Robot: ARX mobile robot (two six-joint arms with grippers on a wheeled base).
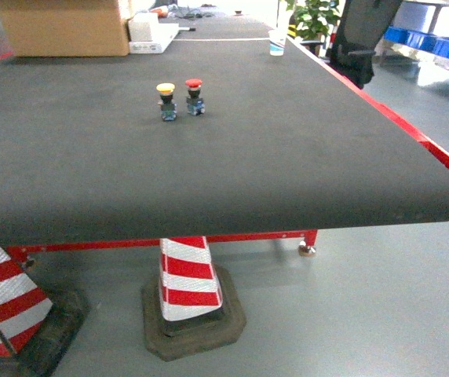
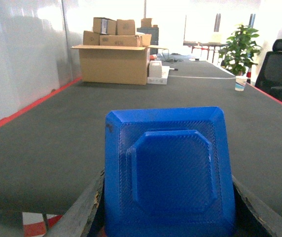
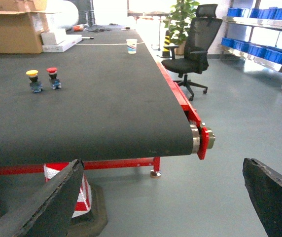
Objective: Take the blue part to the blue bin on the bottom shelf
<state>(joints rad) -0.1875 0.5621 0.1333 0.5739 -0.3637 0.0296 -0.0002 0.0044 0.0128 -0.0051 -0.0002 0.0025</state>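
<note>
The blue part (image 2: 170, 168), a dark blue boxy block with a raised octagonal face, fills the lower middle of the left wrist view. My left gripper (image 2: 168, 202) is shut on it, one dark finger (image 2: 84, 212) pressed against each side. It hangs short of the near end of a black conveyor belt (image 2: 47, 148). My right gripper (image 3: 161, 190) stands wide open and empty, held up well short of the belt, over grey floor. Neither gripper shows in the head view. The blue bin and the bottom shelf are out of view.
Two push-buttons, a yellow-capped one (image 1: 166, 100) and a red-capped one (image 1: 195, 96), stand on the belt (image 1: 287, 157). Striped cones (image 1: 189, 283) sit under its red frame. A cardboard box (image 1: 63, 27), a paper cup (image 1: 277, 42), an office chair (image 3: 190, 54) and racks of small blue trays (image 3: 259, 47) lie beyond.
</note>
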